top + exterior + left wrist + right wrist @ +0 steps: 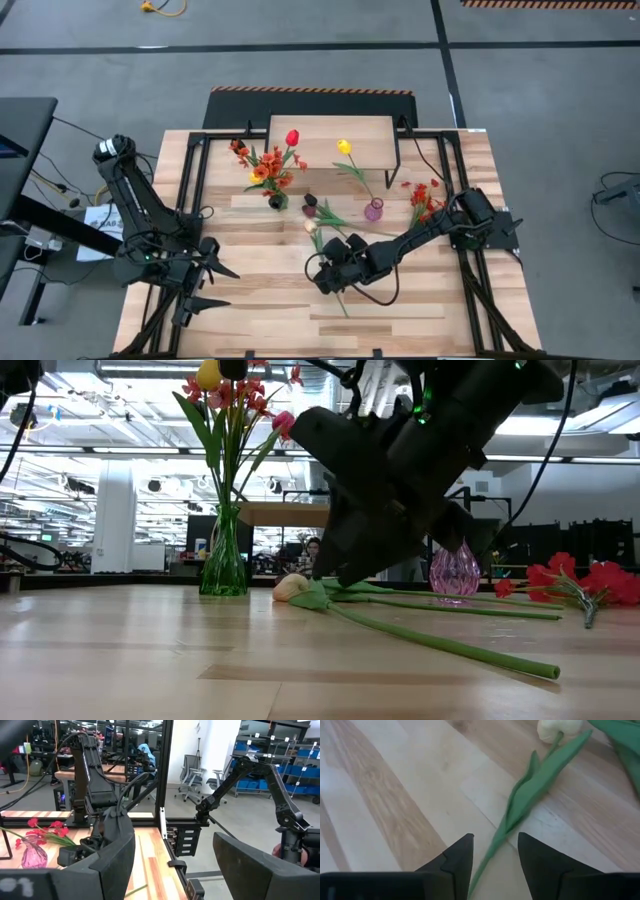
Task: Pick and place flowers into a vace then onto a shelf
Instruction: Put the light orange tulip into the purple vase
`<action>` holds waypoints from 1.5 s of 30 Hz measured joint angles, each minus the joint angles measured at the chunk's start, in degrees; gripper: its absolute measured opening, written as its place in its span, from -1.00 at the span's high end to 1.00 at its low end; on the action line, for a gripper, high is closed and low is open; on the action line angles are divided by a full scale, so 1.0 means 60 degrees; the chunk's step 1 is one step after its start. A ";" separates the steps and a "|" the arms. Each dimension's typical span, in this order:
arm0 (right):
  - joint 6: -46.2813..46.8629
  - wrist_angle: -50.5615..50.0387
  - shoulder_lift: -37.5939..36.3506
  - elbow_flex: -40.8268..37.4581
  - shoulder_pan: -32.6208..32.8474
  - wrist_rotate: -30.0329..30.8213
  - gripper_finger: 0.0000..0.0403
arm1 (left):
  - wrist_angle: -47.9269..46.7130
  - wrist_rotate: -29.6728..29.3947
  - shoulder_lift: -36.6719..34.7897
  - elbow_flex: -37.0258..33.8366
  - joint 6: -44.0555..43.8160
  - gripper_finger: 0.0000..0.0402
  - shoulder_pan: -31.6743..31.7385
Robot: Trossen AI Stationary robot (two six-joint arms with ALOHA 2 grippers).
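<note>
Right gripper (495,851) low over the table (400,300), jaws apart, straddling the stem of 1 cream tulip (560,729) lying flat; not clamped. Past its tip: 2 dark tulips (310,201), 1 purple vase (373,210) with 1 yellow tulip (344,147), 1 green vase (224,560) full of flowers, 1 red spray (423,198) off to its side. Shelf (332,140) beyond, nothing on top. Left gripper (207,280) parked well apart, jaws wide.

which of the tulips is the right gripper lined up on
The cream tulip lying flat on the table: its green stem runs between the open fingers of the right gripper. The red tulip and yellow tulip stand upright in vases.
</note>
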 joint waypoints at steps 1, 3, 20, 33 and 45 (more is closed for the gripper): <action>0.0043 0.0002 0.0000 -0.0047 0.0000 0.0004 0.26 | 0.0000 0.0000 0.0000 -0.0003 0.0000 -0.28 0.0000; 0.0059 0.0009 0.0000 -0.0108 -0.0001 0.0006 0.26 | 0.0000 0.0000 0.0000 -0.0003 -0.0003 -0.28 0.0000; -0.0075 0.1232 0.1269 0.0204 -0.0058 -0.0251 0.28 | 0.0189 0.0023 -0.0007 -0.0003 -0.0255 -0.28 -0.0007; 0.0583 0.0891 0.1233 0.0171 -0.0060 -0.0280 0.78 | 0.0200 0.0015 -0.0007 -0.0003 -0.0254 -0.28 -0.0004; 0.0637 0.0770 0.0916 0.0147 0.0319 -0.0194 0.97 | -0.0047 -0.0006 -0.0007 -0.0003 -0.0066 -0.28 0.0000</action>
